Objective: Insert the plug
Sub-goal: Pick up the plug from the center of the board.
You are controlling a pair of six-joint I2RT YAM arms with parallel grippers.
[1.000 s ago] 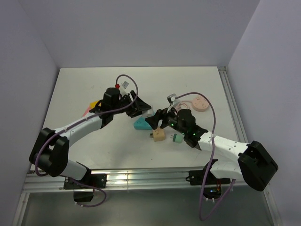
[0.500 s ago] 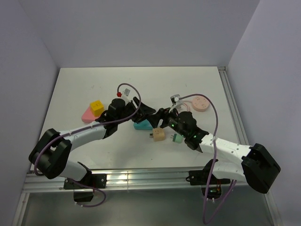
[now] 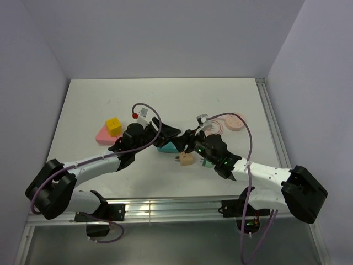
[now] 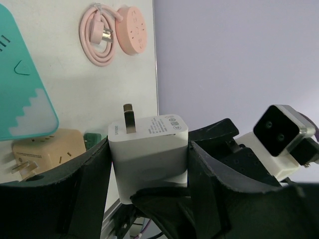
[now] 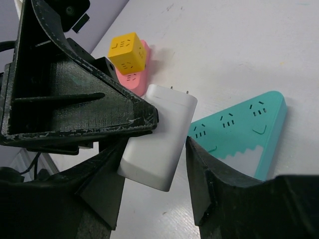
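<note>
Bright, even overhead light casts soft shadows, and the wrist views blur on their near black fingers.

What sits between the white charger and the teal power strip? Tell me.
A finger of the right gripper. In the right wrist view the white charger, clamped in the left gripper, hangs just beside the teal power strip, with that finger showing in the gap.

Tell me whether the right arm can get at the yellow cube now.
Probably not. The left gripper and the white plug sit between the right gripper and the yellow cube, and the right jaws are around that plug.
</note>
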